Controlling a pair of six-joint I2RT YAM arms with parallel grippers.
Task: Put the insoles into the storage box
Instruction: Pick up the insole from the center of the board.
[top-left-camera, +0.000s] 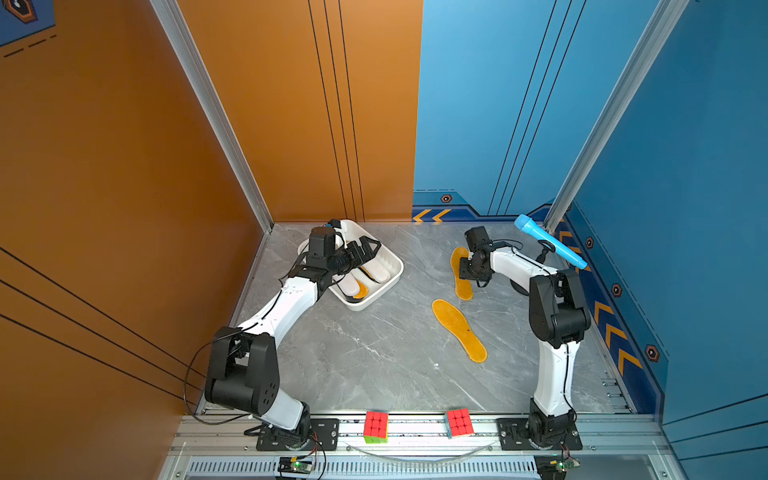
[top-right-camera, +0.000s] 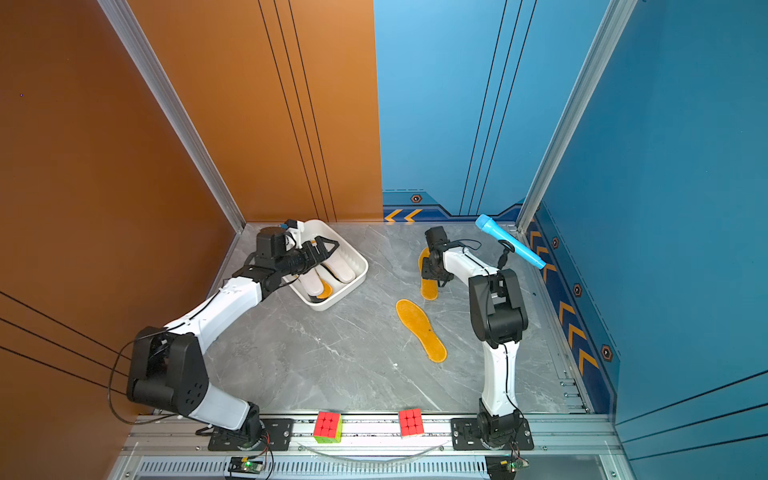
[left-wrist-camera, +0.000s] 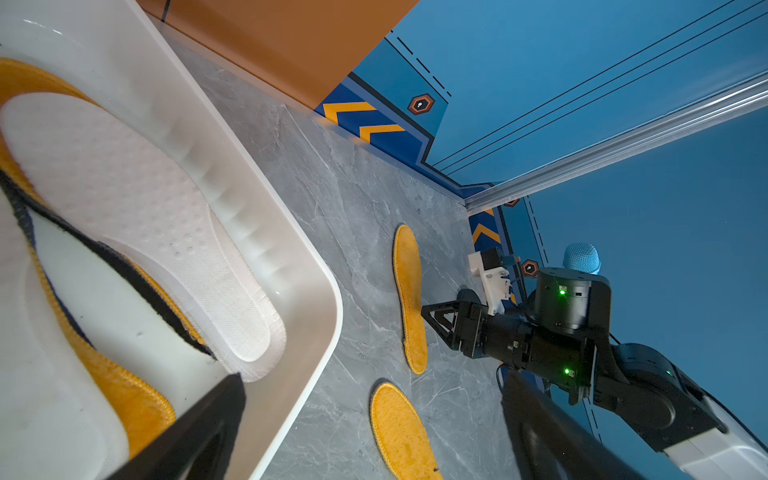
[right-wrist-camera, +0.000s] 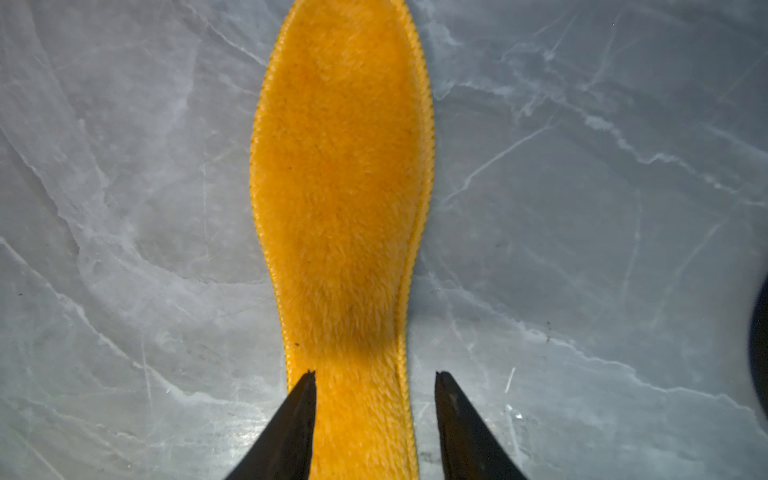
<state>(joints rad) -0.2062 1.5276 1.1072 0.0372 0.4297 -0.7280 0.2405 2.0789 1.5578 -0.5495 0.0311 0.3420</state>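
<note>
Cubes (top-left-camera: 376, 427) on rail (top-left-camera: 417, 432) — grey marble table (top-left-camera: 374, 365), orange wall (top-left-camera: 104, 166), blue wall (top-left-camera: 685, 124); left jaws apart, right jaws apart astride insole (right-wrist-camera: 340, 187).

I see a white insole (left-wrist-camera: 137, 195) on top in the storage box (left-wrist-camera: 299, 257); the far orange insole (left-wrist-camera: 409, 299) and the near orange insole (left-wrist-camera: 399, 428) lie outside.

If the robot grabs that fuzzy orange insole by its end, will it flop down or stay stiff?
It will probably flop: the insole looks thin and lies flat on the table. Its fuzzy top likely grips the fingers rather than slipping. It looks light, and being flat it shouldn't roll.
</note>
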